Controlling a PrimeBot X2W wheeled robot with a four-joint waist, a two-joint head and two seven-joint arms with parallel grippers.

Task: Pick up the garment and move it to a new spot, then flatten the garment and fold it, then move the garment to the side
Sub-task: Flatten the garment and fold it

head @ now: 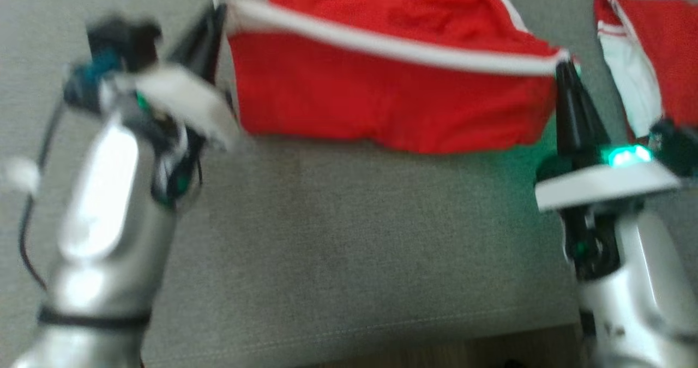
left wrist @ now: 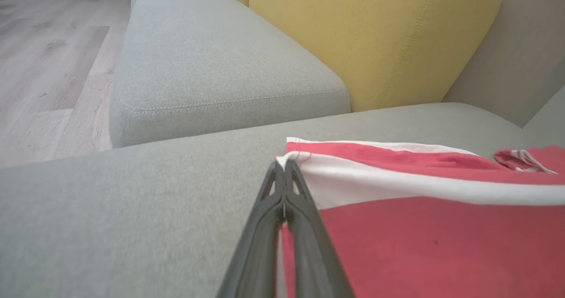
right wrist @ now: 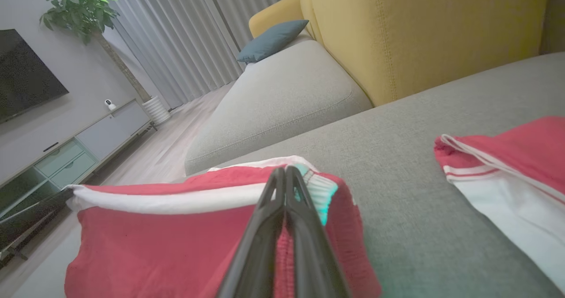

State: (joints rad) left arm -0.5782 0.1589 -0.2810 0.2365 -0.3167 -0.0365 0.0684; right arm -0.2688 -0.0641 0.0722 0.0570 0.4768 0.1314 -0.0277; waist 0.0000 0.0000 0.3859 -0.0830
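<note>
The left gripper [head: 214, 19] is clamped on one corner of the red garment [head: 381, 95], its two dark fingers pressed together over the white band [left wrist: 397, 185] at the edge. The right gripper [head: 563, 68] is pinched in the same way on the opposite corner, so the cloth hangs stretched between the two arms above the grey sofa seat [head: 354, 248]. The head view is blurred, but the lower hem seems to hang free of the cushion rather than rest on it. A second red and white garment [head: 649, 52] lies on the seat to the robot's right, apart from the held one. A yellow back cushion [left wrist: 375, 33] stands behind the seat.
</note>
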